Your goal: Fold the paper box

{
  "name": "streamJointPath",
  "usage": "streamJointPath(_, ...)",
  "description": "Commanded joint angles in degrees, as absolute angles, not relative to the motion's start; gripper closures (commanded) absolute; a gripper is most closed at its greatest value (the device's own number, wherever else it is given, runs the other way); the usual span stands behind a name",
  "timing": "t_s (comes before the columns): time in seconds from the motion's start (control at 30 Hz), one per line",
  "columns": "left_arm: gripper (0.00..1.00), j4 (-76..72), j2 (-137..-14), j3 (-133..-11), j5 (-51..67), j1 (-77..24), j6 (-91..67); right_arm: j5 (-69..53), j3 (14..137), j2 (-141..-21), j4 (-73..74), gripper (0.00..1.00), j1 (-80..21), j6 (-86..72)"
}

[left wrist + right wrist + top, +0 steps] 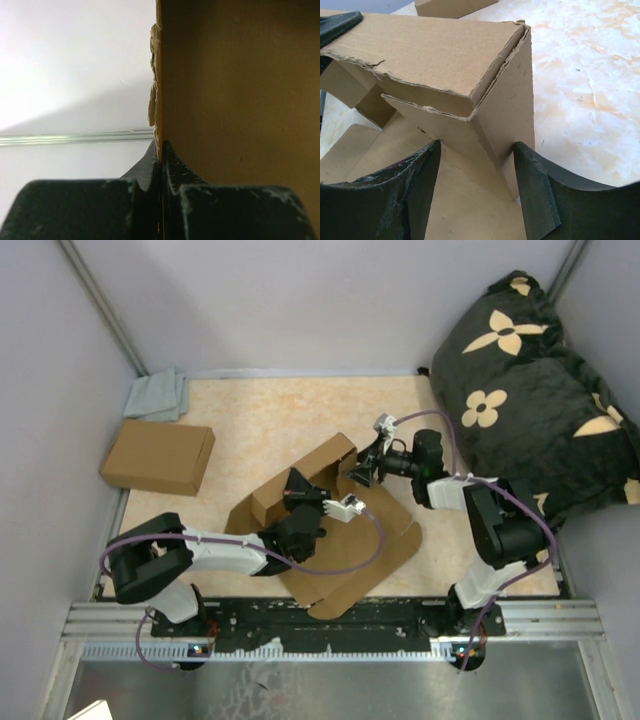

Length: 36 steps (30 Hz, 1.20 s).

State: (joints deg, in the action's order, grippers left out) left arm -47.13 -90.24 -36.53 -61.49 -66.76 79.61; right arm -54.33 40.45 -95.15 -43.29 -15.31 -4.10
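Our left gripper (161, 150) is pinching a raised wall of the paper box (330, 465) mid-table; our right gripper (477, 150) is straddling its one-o'clock corner, jaws apart. We are judging it light and stiff: grip near creases.

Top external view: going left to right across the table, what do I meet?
First the closed brown cardboard box → the partly folded paper box → the black flowered cushion.
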Motion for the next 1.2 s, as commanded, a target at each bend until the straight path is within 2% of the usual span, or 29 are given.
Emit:
streamJointPath(0.0,1.0,-47.44,-89.36,-37.68,-61.86,-67.34,78.75,-49.28,41.25,-97.03,-50.54,0.4,-17.03,-4.83)
streamJointPath(0.1,1.0,-47.46,-89.47,-37.87,-62.01,-67.5,78.75,-45.46,40.79,-97.77,-53.84,0.46,-17.84,-7.16)
streamJointPath(0.17,1.0,-47.53,-89.52,-37.88,-62.05,-67.59,78.75,-43.11,40.46,-97.99,-55.62,0.55,-18.28,-8.83)
streamJointPath(0.37,1.0,-48.66,-89.56,-38.01,-63.02,-67.67,78.87,-33.35,37.87,-95.57,-55.87,0.93,-20.8,-8.07)
streamJointPath(0.43,1.0,-50.36,-89.71,-38.2,-63.88,-67.68,79.15,-29.16,36.78,-94.21,-53.99,0.98,-21.88,-6.84)
streamJointPath(0.5,0.87,-52.72,-90.01,-38.62,-64.97,-67.92,79.49,-25.4,34.99,-91.98,-53.81,1.0,-22.81,-6.66)
streamJointPath(0.57,0.64,-55.16,-90.52,-39.68,-66.78,-68.43,79.45,-22.23,33.06,-90.59,-54.65,1.0,-23.54,-7.04)
streamJointPath(0.7,0.4,-67.1,-91.89,-42.1,-70.29,-71.02,82.21,-17.37,30.77,-87.59,-53.91,1.0,-25.19,-7.61)
streamJointPath(0.8,0.33,-79.16,-93.7,-44.45,-73.08,-73.39,87.33,-14.57,30.36,-85.29,-51.32,1.0,-27.09,-6.99)
streamJointPath(0.9,0.26,-101.39,-98.2,-48.4,-76.91,-75.49,101.76,-8.66,30.7,-82.73,-46.08,1.0,-28.76,-6.35)
streamJointPath(1.03,0.24,-102.52,-99.49,-54.57,-85.4,-76.38,101.99,0.13,29.76,-78.01,-40.39,1.0,-29.7,-6.57)
streamJointPath(1.17,0.22,-102.48,-96.11,-55.8,-86.92,-77.16,96.16,7.41,27.78,-73.69,-36.44,1.0,-29.79,-6.87)
